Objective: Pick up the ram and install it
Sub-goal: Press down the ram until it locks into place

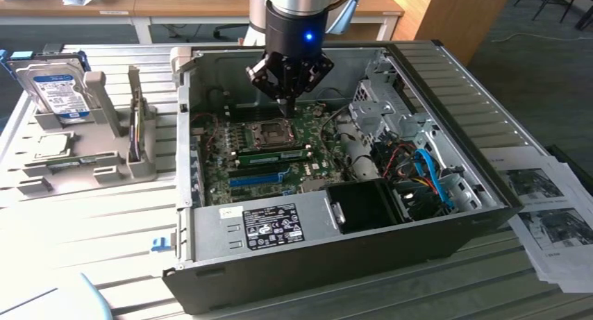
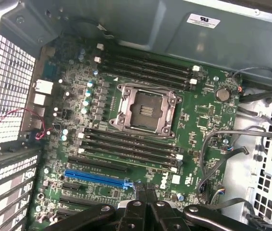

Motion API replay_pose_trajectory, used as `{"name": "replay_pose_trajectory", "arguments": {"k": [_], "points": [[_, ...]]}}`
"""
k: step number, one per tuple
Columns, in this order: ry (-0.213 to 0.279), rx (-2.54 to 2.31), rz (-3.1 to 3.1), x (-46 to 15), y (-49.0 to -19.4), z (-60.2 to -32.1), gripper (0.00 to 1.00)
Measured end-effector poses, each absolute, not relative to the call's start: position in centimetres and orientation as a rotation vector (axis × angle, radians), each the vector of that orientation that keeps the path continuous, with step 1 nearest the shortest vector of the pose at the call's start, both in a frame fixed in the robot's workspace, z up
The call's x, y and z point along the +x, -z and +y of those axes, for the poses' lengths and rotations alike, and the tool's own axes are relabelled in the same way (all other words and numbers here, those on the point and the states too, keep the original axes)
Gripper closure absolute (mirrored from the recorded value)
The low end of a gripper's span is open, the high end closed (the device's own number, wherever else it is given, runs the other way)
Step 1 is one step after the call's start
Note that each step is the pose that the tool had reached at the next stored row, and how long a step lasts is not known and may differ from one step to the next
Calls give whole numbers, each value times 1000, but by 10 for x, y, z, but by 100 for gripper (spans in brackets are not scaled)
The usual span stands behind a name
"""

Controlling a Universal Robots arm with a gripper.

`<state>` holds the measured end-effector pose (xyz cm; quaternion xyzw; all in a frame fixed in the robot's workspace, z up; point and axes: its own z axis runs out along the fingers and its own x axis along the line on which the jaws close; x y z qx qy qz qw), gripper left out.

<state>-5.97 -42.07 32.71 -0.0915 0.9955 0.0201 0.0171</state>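
While the open computer case (image 1: 306,250) fills the middle of the exterior frame, we see the green motherboard (image 1: 269,150) lying inside it at centre. Our gripper (image 1: 288,101) hangs over the board in the upper centre, fingers pinched together and holding nothing. The ram (image 1: 271,155), a thin green stick, sits flat in a slot just below the processor socket (image 1: 273,131). A hard drive (image 1: 55,87) stands in the grey rack (image 1: 102,164) at the upper left.

Green motherboard (image 2: 141,144), bright blue expansion slot (image 2: 95,178), green ram (image 1: 271,155).
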Motion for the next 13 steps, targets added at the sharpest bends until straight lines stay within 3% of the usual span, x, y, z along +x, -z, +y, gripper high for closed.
{"name": "replay_pose_trajectory", "arguments": {"k": [13], "points": [[-60,-77,3103,-60,-327,-421,91]]}}
